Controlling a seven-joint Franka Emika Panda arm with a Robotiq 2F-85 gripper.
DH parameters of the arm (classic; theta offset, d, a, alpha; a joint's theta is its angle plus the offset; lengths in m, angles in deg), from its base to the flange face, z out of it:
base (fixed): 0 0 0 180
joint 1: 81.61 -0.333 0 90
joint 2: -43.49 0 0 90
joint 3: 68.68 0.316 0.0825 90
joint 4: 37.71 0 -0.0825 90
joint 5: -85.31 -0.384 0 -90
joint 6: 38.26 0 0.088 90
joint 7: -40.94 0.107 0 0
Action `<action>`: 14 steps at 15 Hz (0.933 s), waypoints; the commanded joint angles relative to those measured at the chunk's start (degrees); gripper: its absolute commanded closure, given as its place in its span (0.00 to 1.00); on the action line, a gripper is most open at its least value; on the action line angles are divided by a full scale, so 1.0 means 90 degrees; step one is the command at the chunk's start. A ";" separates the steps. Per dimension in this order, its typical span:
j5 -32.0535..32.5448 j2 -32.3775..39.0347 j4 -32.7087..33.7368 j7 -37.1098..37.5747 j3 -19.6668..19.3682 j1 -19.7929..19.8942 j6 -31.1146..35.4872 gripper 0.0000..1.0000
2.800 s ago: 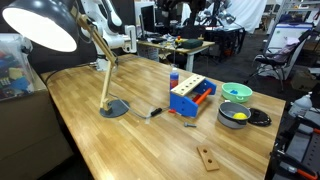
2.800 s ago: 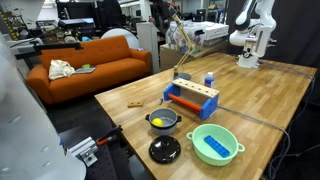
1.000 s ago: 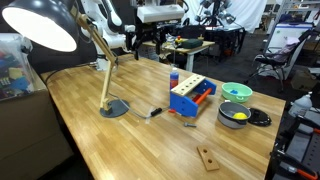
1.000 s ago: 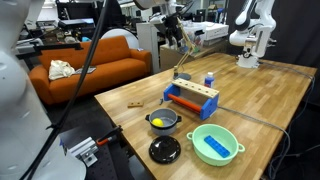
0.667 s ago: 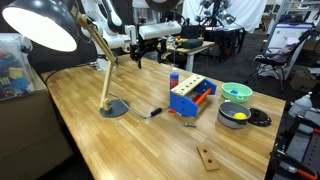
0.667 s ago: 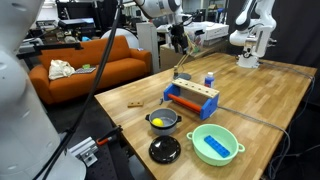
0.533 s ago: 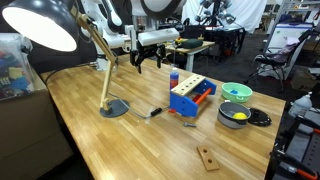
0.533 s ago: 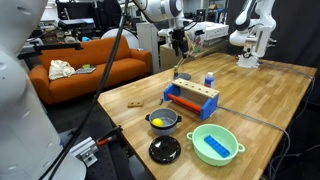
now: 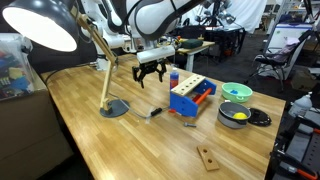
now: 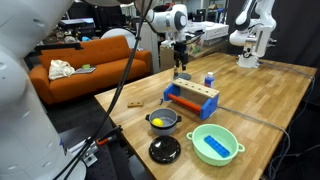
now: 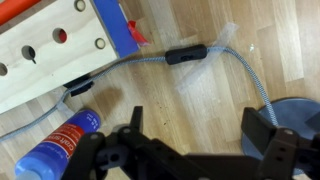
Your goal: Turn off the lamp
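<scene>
**Exterior view.** The arm reaches in from the far side of the table (image 9: 120, 145), with the wrist turned down. The gripper (image 9: 150, 72) hangs above the wood, fingers spread and holding nothing. The lamp (image 9: 48, 28) stands near it on the table, its dome bright inside. A cord switch (image 9: 155, 112) lies beside the lamp's round base.

**Exterior view.** The gripper (image 10: 181, 62) points straight down beyond the toolbox (image 10: 192, 98).

**Wrist view.** The spread fingers (image 11: 135, 120) stop short of the cord switch (image 11: 187, 54) without touching it. Only the base of the lamp (image 11: 300, 115) shows, at the right edge. A bottle (image 11: 62, 145) lies at the left.
</scene>
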 commanded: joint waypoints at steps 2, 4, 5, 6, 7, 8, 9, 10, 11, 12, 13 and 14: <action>-0.0051 0.0103 0.0152 0.0000 0.0000 -0.0006 -0.0115 0.00; -0.0055 0.0106 0.0205 0.0000 0.0000 -0.0009 -0.0153 0.00; -0.0055 0.0106 0.0216 0.0000 0.0000 -0.0010 -0.0165 0.00; -0.0055 0.0106 0.0218 0.0000 0.0000 -0.0010 -0.0169 0.00; -0.0056 0.0107 0.0218 0.0000 0.0000 -0.0010 -0.0171 0.00; -0.0056 0.0107 0.0218 0.0000 0.0000 -0.0010 -0.0172 0.00; -0.0023 0.0162 0.0265 0.0079 -0.0045 -0.0024 -0.0100 0.00; -0.0061 0.0227 0.0329 0.0031 -0.0019 0.0007 -0.0133 0.00; -0.0209 0.0374 0.0496 -0.0129 -0.0067 -0.0017 -0.0255 0.00; -0.0319 0.0522 0.0639 -0.0293 0.0017 0.0045 -0.0413 0.00; -0.0290 0.0685 0.0754 -0.0299 -0.0037 0.0001 -0.0417 0.00; -0.0329 0.0846 0.0886 -0.0346 -0.0042 -0.0001 -0.0513 0.00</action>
